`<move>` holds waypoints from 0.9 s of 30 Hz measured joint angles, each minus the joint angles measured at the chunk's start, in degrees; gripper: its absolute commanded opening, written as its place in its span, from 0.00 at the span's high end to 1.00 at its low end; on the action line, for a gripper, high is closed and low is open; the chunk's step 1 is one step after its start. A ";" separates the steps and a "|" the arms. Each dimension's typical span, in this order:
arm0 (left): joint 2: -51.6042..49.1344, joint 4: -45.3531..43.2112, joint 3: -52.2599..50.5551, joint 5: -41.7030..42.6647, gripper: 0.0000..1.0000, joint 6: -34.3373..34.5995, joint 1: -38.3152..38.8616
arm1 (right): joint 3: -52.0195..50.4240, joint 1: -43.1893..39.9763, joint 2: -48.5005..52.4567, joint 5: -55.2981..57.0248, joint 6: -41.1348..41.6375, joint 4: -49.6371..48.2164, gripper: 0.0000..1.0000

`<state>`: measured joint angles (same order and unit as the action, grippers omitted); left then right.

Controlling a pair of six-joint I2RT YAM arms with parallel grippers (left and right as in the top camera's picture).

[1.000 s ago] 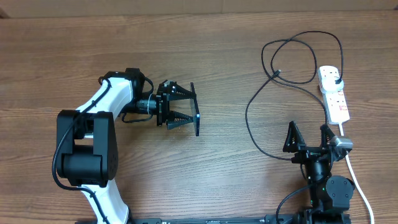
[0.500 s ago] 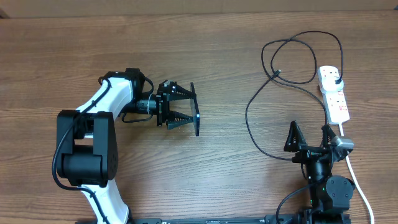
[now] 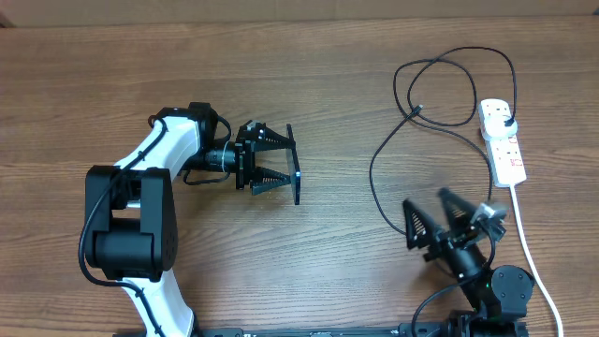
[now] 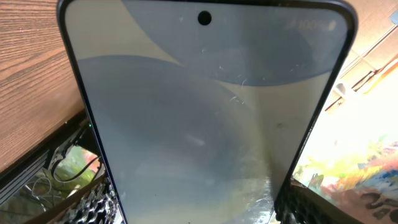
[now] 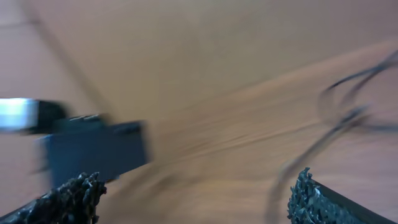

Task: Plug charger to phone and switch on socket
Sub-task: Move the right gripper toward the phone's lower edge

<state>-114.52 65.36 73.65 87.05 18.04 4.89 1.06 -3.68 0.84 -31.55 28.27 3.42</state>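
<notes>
My left gripper (image 3: 284, 159) is shut on the phone (image 3: 295, 174), which is held on edge above the table left of centre. In the left wrist view the phone's pale blue-grey screen (image 4: 205, 112) fills the frame between the fingers. The charger, a thin black cable (image 3: 374, 168), loops across the right half; its connector tip (image 3: 416, 110) lies free and its white plug (image 3: 506, 118) sits in the socket. The socket (image 3: 505, 148) is a white strip at the far right. My right gripper (image 3: 427, 206) is open and empty, near the cable's lower bend, left of the socket.
The socket's thick white cord (image 3: 530, 253) runs down to the front right edge. The right wrist view is motion-blurred: a dark blocky shape (image 5: 93, 152) at left, the cable (image 5: 311, 146) at right, wood between its open fingers (image 5: 199, 199).
My right gripper has swung to the left and turned, moving away from the socket's near end toward the cable. My left arm and the phone have not moved.
</notes>
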 measured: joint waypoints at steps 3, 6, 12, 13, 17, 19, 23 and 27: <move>0.00 0.00 0.00 0.00 0.43 0.00 0.00 | 0.00 0.02 0.00 -5.64 7.08 0.00 0.00; 0.00 0.00 0.00 -0.02 0.43 0.00 0.00 | 0.00 0.02 0.00 -8.52 13.29 -1.75 0.00; 0.00 0.00 0.00 0.02 0.43 0.00 0.00 | 0.02 0.02 -0.11 -13.11 17.68 -9.77 0.00; 0.00 0.00 0.00 0.00 0.43 0.00 0.00 | 0.20 0.02 -0.11 -13.49 18.05 -9.51 0.00; 0.00 -0.02 0.00 0.00 0.43 0.00 0.00 | 4.09 0.02 0.63 -14.14 18.80 -4.26 0.00; 0.00 0.00 0.00 0.02 0.43 0.00 0.00 | 7.58 0.02 2.84 -14.14 18.93 -0.79 0.00; 0.00 0.00 -0.02 0.00 0.43 0.00 -0.02 | 14.38 0.02 10.38 -14.73 17.40 3.56 0.01; 0.00 0.00 -0.02 0.04 0.43 0.00 0.00 | 23.87 0.02 21.07 -15.39 13.14 10.60 0.01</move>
<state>-114.52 65.36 73.63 87.09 18.04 4.89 24.93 -3.66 21.91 -46.94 41.41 14.02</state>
